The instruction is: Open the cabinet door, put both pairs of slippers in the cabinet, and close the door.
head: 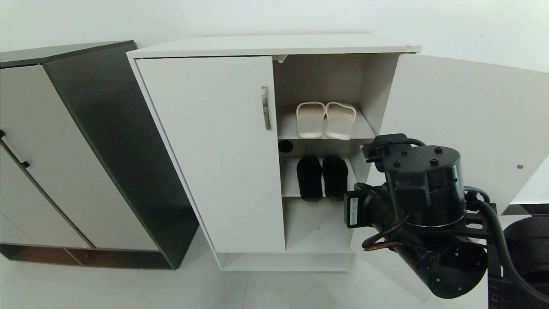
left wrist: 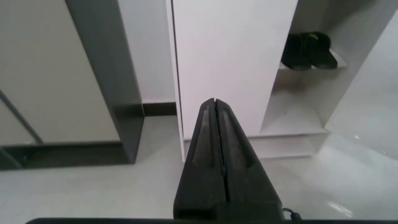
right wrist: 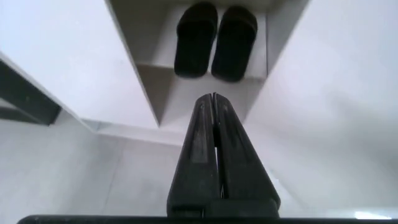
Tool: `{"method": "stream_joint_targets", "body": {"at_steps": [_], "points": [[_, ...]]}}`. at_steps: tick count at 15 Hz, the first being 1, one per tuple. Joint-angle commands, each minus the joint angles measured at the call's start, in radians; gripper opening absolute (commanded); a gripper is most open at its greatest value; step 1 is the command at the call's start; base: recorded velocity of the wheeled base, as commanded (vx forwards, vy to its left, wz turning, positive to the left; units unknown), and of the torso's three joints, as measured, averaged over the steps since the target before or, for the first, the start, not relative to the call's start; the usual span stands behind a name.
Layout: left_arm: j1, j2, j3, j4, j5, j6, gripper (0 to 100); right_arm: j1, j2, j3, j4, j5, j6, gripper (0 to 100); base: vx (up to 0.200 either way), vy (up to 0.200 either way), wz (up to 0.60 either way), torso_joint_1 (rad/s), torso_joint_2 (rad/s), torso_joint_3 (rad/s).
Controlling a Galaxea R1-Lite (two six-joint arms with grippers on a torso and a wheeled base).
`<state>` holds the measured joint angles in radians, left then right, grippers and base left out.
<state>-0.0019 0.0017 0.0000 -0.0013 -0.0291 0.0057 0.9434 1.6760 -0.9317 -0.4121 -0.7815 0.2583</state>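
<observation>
On cabinet [head: 274, 45] shelves: white pair [head: 326, 120], black pair [head: 321, 178] stowed.
Door [head: 463, 120] open, closing left; left claw [left wrist: 214, 104], right claw [right wrist: 213, 99] pressed together.

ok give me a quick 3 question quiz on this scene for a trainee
1. True or false: the black slippers sit on the shelf above the white slippers.
2. Pick one: the right door of the cabinet is A) shut, B) swung open, C) taken off.
3. Fill the gap: the left claw and the right claw are both ____ and hold nothing.

Key: 1 false, they are on the shelf below; 2 B; 3 shut.
</observation>
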Motion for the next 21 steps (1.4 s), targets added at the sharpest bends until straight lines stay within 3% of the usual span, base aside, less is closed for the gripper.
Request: {"method": "stream_joint_targets", "body": {"at_steps": [1,6,21], "points": [[-0.001,0.001,0.0,0.0,0.0,0.0,0,-0.003,-0.001,0.007,-0.001,0.001,-0.001,0,-0.2,0.0,0.0,0.007,0.0,0.002],[-0.001,0.001,0.0,0.0,0.0,0.0,0,-0.011,0.001,0.016,-0.03,0.005,-0.004,0,-0.2,0.0,0.0,0.005,0.0,0.002],[-0.001,0.001,0.0,0.0,0.002,0.0,0,-0.012,0.004,0.03,-0.03,0.005,-0.005,0,0.0,0.0,0.0,0.0,0.0,0.0]]}}
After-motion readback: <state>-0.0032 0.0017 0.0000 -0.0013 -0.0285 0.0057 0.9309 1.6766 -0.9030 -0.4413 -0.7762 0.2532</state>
